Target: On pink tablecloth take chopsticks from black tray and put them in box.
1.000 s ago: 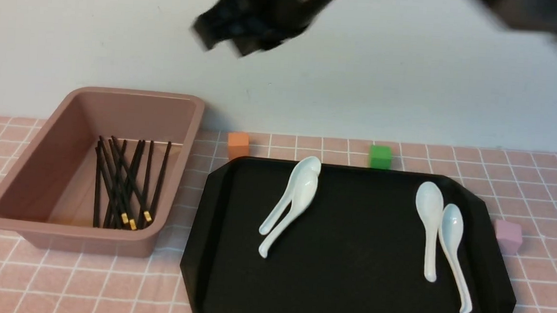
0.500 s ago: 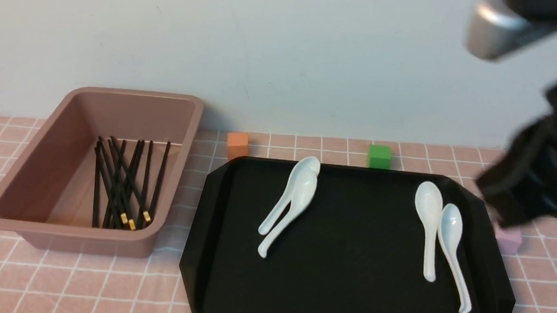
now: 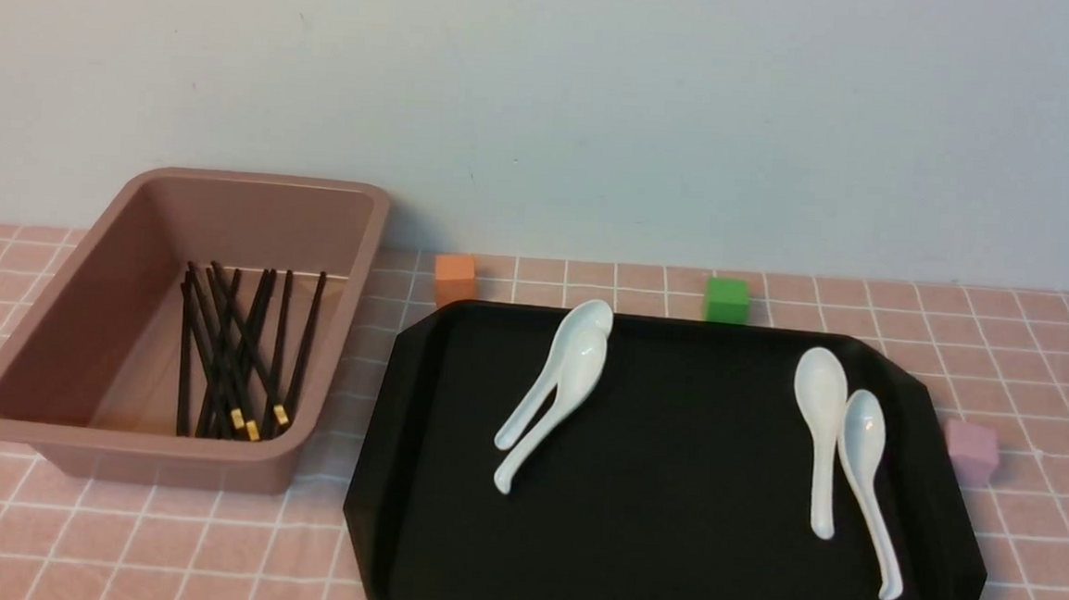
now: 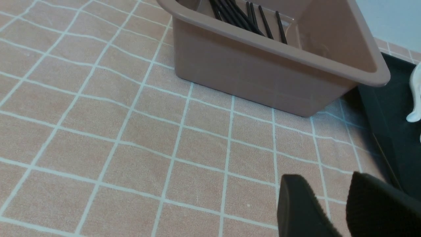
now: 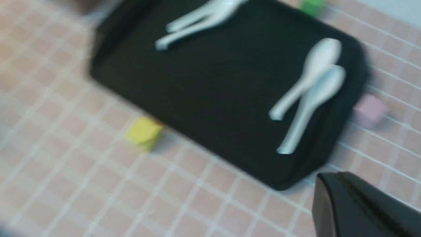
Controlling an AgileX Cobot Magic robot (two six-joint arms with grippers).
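Several black chopsticks (image 3: 234,356) with gold bands lie inside the brownish-pink box (image 3: 59,327) at the left of the pink tablecloth (image 3: 157,546). No chopsticks show on the black tray (image 3: 671,494). Neither arm shows in the front view. In the left wrist view my left gripper (image 4: 327,179) is open and empty, low over the cloth beside the tray's edge (image 4: 394,131), with the box (image 4: 263,72) and its chopsticks (image 4: 243,16) beyond. In the blurred right wrist view my right gripper (image 5: 342,176) is shut and empty over the cloth, off the tray's corner (image 5: 283,177).
White spoons lie on the tray: a pair at the left (image 3: 557,385) and two at the right (image 3: 819,429). Small cubes stand round the tray: orange (image 3: 455,278), green (image 3: 727,300), pink (image 3: 971,451), and yellow (image 5: 144,132) at its near side.
The right arm swung from above the middle over to the right and has left the front view. The box, tray and spoons have not moved.
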